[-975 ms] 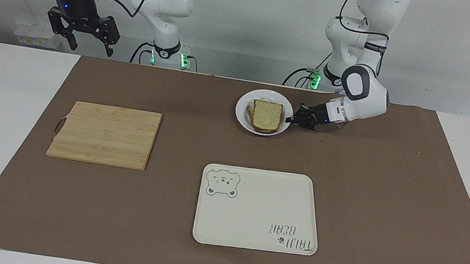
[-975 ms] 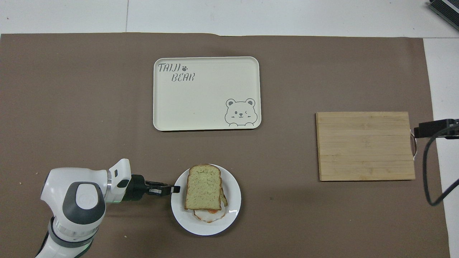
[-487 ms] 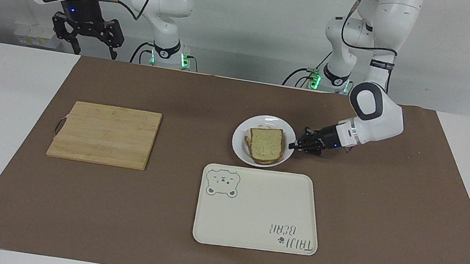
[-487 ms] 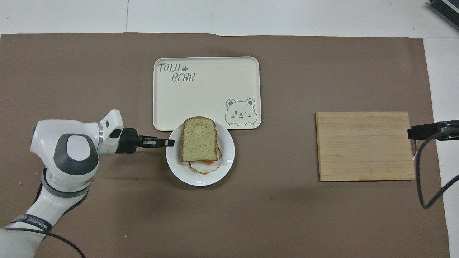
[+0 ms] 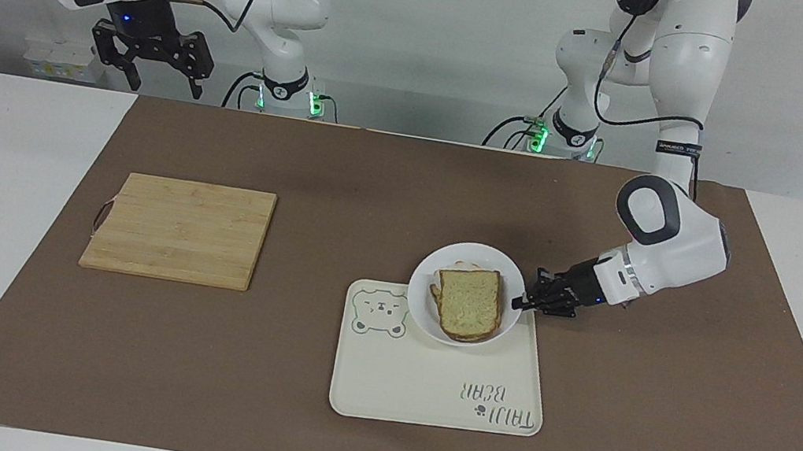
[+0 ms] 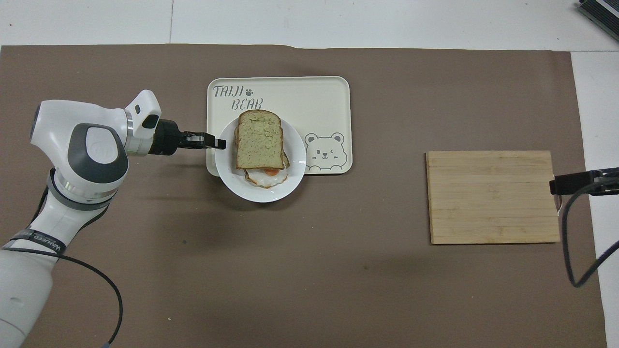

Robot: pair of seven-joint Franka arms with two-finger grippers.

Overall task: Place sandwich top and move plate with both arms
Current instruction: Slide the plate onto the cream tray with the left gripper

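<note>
1 fried egg (image 6: 265, 177) under the sandwich top (image 6: 259, 139) shows only overhead; left gripper (image 5: 517, 302) pinches the plate (image 5: 503, 265).

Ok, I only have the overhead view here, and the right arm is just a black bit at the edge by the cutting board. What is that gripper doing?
Observer: The right gripper hangs high above the table at the right arm's end, fingers open and holding nothing. That arm is waiting.
Operator: And the left one, is it actually on the plate or only over it?
Observer: On it. The left gripper is down at rim height, reaching in sideways, and it is shut on the rim of the plate on the side toward the left arm's end.
</note>
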